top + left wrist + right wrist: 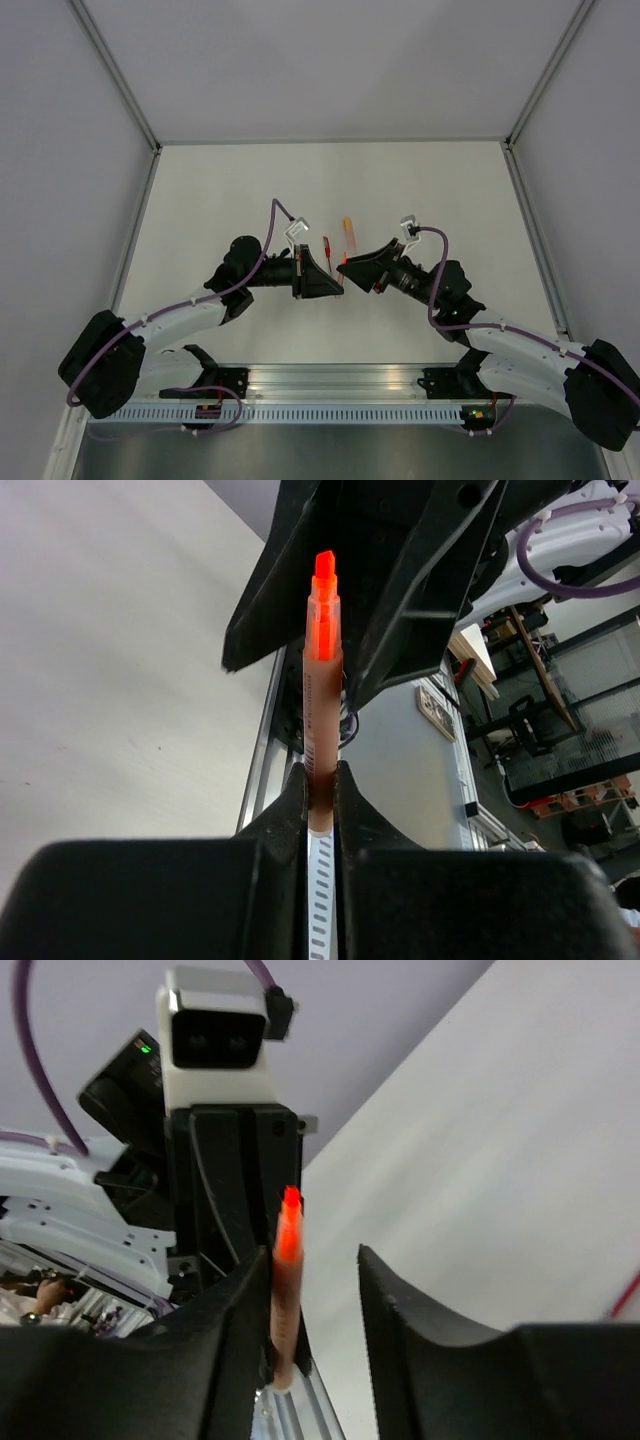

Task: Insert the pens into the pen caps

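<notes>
My left gripper (320,772) is shut on the lower end of the salmon-orange pen (322,680), whose bright orange tip points up and away from the fingers. The right gripper (313,1255) is open. Its jaws stand on either side of the same pen (284,1295), which rests against its left finger with a wide gap to the other. In the top view both grippers, left (334,284) and right (352,270), meet tip to tip above the table's middle. Just beyond them a thin dark red pen (326,248) and an orange pen cap (349,232) lie on the table.
The white table (220,200) is walled by grey panels on three sides. An aluminium rail (330,380) with both arm bases runs along the near edge. A thin red line (626,1295) shows at the right edge of the right wrist view.
</notes>
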`<control>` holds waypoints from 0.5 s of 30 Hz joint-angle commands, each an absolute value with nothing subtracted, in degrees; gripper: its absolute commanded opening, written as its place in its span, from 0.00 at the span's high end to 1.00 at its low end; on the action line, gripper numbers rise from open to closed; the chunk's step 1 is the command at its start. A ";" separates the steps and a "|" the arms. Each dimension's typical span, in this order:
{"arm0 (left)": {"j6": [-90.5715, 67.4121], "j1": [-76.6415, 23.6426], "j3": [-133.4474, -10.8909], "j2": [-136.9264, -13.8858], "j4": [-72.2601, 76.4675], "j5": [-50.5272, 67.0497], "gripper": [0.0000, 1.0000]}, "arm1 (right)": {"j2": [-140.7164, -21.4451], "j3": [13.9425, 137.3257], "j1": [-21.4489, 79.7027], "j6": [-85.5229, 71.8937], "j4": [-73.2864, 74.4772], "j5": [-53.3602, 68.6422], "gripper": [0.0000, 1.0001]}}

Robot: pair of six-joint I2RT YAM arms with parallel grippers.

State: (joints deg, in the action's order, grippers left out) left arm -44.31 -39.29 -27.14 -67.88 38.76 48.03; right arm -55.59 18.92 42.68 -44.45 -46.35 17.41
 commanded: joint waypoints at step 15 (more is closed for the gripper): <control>-37.63 -27.77 -24.44 -65.83 29.99 31.94 0.98 | -50.95 39.45 42.63 -41.28 3.74 -28.60 0.49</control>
